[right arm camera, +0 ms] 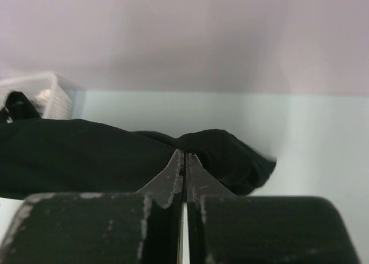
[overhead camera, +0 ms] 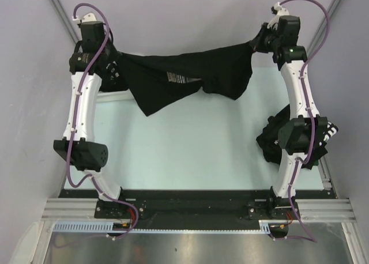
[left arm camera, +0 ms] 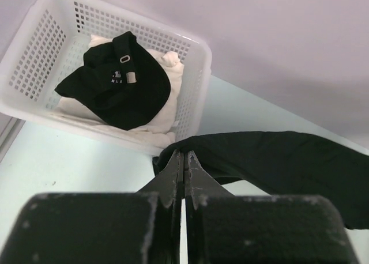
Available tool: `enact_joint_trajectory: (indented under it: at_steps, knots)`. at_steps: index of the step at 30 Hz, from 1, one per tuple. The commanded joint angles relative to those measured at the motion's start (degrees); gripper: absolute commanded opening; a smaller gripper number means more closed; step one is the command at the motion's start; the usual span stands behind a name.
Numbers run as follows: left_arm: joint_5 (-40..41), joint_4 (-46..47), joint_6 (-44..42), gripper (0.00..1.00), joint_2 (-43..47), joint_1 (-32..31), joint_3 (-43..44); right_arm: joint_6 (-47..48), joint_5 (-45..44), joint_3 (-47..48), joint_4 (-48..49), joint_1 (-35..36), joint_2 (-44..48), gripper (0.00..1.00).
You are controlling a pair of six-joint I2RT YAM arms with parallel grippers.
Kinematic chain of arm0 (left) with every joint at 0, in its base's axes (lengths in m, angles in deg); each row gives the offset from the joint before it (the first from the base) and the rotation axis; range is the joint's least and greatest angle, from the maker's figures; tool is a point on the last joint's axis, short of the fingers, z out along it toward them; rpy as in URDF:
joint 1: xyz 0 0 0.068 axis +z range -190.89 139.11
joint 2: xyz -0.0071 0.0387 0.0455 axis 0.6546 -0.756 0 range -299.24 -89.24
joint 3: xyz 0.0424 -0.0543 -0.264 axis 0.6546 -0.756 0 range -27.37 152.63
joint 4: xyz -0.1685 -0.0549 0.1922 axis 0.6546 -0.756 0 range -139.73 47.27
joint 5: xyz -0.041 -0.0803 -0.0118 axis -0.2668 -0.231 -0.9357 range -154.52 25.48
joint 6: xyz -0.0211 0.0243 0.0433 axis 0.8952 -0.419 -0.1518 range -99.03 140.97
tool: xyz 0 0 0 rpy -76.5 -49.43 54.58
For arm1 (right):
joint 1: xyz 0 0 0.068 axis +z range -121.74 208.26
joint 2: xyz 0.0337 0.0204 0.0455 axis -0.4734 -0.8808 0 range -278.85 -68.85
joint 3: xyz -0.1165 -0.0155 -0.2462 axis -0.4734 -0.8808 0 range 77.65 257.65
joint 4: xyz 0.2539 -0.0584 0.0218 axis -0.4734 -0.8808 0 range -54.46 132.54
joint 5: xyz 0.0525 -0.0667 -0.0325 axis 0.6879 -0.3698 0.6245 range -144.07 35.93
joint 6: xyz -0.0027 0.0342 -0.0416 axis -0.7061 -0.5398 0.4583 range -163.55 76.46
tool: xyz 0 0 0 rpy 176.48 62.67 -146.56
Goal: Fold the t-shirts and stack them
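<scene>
Two grips on one black t-shirt (overhead camera: 190,79) | left fingers (left arm camera: 172,174) and right fingers (right arm camera: 172,174) each pinched shut on an opposite edge | shirt hangs stretched above the far counter (overhead camera: 190,154), likely to spread it flat for folding | second t-shirt (overhead camera: 268,138) lies crumpled at the counter's right.

Left arm (overhead camera: 85,102), right arm (overhead camera: 300,97) outstretched, fingers (left arm camera: 170,176) together.

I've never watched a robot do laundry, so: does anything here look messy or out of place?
Nothing broken or spilled. The black t-shirt strung between the left claw and right claw hangs bunched and lopsided. A second shirt lies crumpled at the table's right edge, partly under the right arm.
</scene>
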Motion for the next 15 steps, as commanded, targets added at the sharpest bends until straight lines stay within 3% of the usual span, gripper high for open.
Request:
enact_joint_trajectory:
  at_steps: [1, 11, 15]
  knots:
    - [-1.6, 1.8, -1.4, 0.0, 5.3, 1.6, -2.3, 0.8, -0.8, -1.9, 0.5, -0.2, 0.5, 0.0]
    - [-3.6, 4.0, -2.8, 0.0, 17.3, 1.7, -23.4, 0.6, 0.0, -7.2, 1.7, -0.6, 0.7, 0.0]
    - [-4.3, 3.4, -2.6, 0.0, 19.5, 1.6, -24.3, -0.6, 2.1, -3.3, -0.6, -0.7, 1.2, 0.0]
